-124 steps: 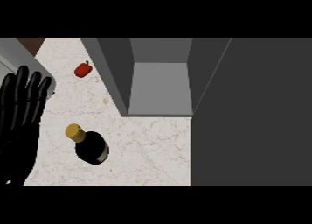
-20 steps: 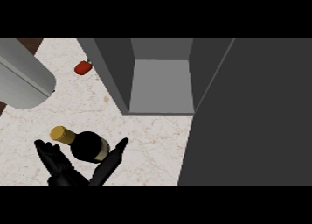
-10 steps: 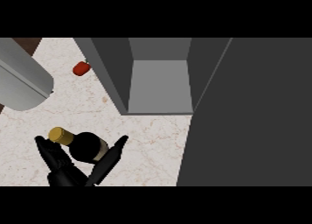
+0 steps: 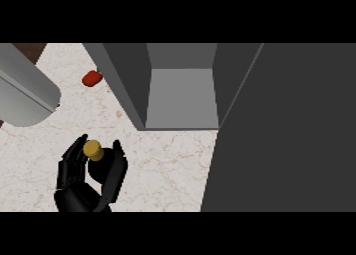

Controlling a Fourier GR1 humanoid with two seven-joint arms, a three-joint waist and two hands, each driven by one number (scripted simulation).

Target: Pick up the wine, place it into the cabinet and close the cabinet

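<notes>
Wine bottle (image 4: 96,160) on marble worktop (image 4: 166,164), lower left, gold cap facing up. Robot hand (image 4: 81,191), black, comes in from bottom edge; fingers curl up both sides of bottle, still closing on it. From this angle can't say which hand it is. Grey rounded object stands in upper left corner. Small red object (image 4: 90,78) beside cabinet (image 4: 182,94) wall. Cabinet open, grey inside; dark door (image 4: 298,129) fills right side.
</notes>
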